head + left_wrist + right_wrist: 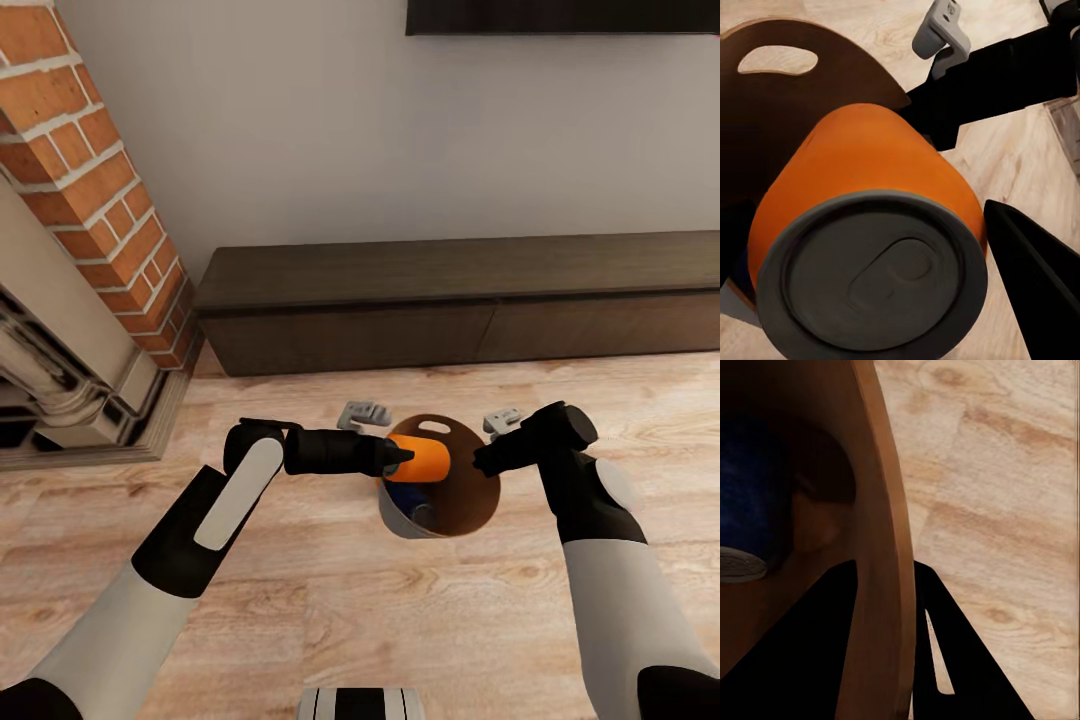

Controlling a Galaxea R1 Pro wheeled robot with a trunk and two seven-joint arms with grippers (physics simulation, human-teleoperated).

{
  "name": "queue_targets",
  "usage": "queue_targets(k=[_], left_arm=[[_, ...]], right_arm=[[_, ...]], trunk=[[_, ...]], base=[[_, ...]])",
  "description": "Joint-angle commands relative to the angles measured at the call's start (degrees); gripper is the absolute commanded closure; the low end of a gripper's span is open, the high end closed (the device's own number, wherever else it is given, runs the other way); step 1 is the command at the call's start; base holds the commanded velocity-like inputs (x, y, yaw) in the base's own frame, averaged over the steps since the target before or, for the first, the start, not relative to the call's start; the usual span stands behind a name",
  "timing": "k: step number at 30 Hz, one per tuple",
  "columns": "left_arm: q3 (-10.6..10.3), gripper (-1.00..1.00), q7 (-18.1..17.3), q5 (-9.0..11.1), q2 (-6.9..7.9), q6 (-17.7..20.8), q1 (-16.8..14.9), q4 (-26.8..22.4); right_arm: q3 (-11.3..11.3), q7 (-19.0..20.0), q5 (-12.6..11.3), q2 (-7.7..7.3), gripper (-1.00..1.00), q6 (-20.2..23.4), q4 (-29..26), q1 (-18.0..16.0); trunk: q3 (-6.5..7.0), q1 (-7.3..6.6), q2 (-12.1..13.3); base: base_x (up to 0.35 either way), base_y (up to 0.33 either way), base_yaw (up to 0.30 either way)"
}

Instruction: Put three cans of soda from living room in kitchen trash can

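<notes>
Head view shows the left end effector (402, 459) reaching in from the left and clamped on an orange soda can (424, 459), which lies sideways directly beyond its fingertips, above the open mouth of the trash can (468, 520). That bin stands on the pale wood floor (330, 590) between the two arms, its brown inside and an oval handle hole (434, 427) facing the camera. Down inside it, below the orange can, a blue soda can (406, 497) is visible with a grey top beside it. The right end effector (483, 462) comes in from the right and meets the bin's rim on the side opposite the left one. Behind both arms runs a long dark low cabinet (460, 300) against the wall, with a red-brick fireplace (90, 190) far to the left of the left end effector and the lower edge of a black television (560, 15) above

Left wrist view has the orange can's grey top (874, 277) close up, a black finger (1035, 277) alongside it on one side; the bin's brown wall (795, 105) and handle hole lie just beyond the can, and the right arm (997, 75) crosses farther off over the floor

Right wrist view looks along two black fingers (960, 660) that straddle the bin's wall (881, 547), one inside and one outside, closed on the rim; past the inner finger the blue can (750, 502) lies at the bottom of the bin, grey end showing, and the floor lies past the outer finger
</notes>
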Motion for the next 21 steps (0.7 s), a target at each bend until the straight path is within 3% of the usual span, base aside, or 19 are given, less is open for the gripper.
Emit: queue_targets(k=[1,5,6,11,18,21], left_arm=[[-0.03,1.00,0.50,-0.02,-0.01,0.00,0.00,0.01],[-0.24,1.00,2.99,0.00,-0.27,0.00,0.01,0.02],[-1.22,1.00,4.82,0.00,-0.96,0.00,0.02,0.15],[-3.89,1.00,8.44,0.00,-2.04,0.00,0.06,1.52],[-4.93,1.00,9.94,-0.09,-2.86,0.00,0.08,4.51],[-5.02,1.00,11.75,-1.21,-3.34,0.00,0.09,5.81]], right_arm=[[0.03,0.21,-0.48,0.44,1.00,0.67,-0.12,0.00],[0.07,0.21,1.27,1.61,1.00,0.67,-0.35,0.01],[0.04,0.21,2.91,2.62,1.00,0.67,-0.46,0.01],[0.02,0.27,5.46,4.51,1.00,0.67,-0.57,0.01],[0.08,0.22,6.29,5.74,1.00,0.67,-0.74,0.01],[0.08,0.21,6.34,6.09,1.00,0.67,-0.89,0.01]], trunk=[[0.01,-0.01,0.00],[0.01,-0.01,0.00],[0.01,-0.01,0.00],[0.01,-0.01,0.00],[0.01,-0.01,0.00],[0.01,-0.01,0.00]], base=[[0.000,0.000,0.000],[0.000,0.000,0.000],[0.000,0.000,0.000],[0.000,0.000,0.000],[0.000,0.000,0.000],[0.000,0.000,0.000]])
